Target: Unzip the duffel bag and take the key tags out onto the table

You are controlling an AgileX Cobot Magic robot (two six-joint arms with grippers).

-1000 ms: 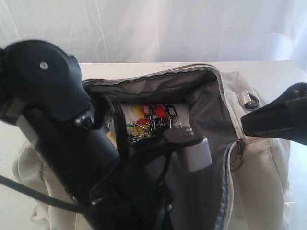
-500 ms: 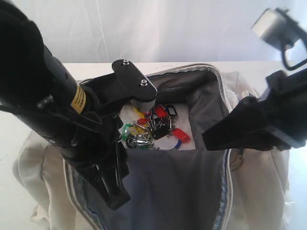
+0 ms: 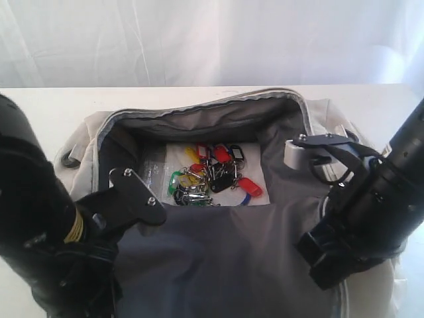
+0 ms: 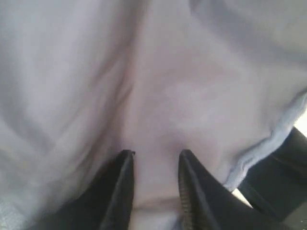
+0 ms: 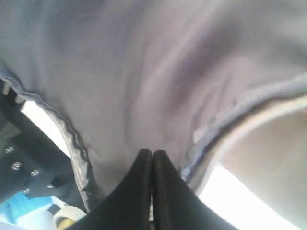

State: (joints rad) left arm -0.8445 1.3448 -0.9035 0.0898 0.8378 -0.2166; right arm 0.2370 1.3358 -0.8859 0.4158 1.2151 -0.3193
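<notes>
Retrieval is falling due, I judge: the duffel bag [image 3: 218, 265] is gaping unzipped, the left hand [image 4: 154, 160] is hovering slightly open, the right hand [image 5: 152, 154] is pinching closed, and one is needing to reach in for the key tags [image 3: 213, 175].

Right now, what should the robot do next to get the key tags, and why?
Probably reach the open left gripper into the duffel bag toward the key tags: the bag gapes unzipped and the tags lie inside, untouched.

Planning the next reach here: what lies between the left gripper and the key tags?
A bare, creased stretch of the duffel bag's grey lining separates the left gripper from the key tags, as the exterior view shows.
</notes>
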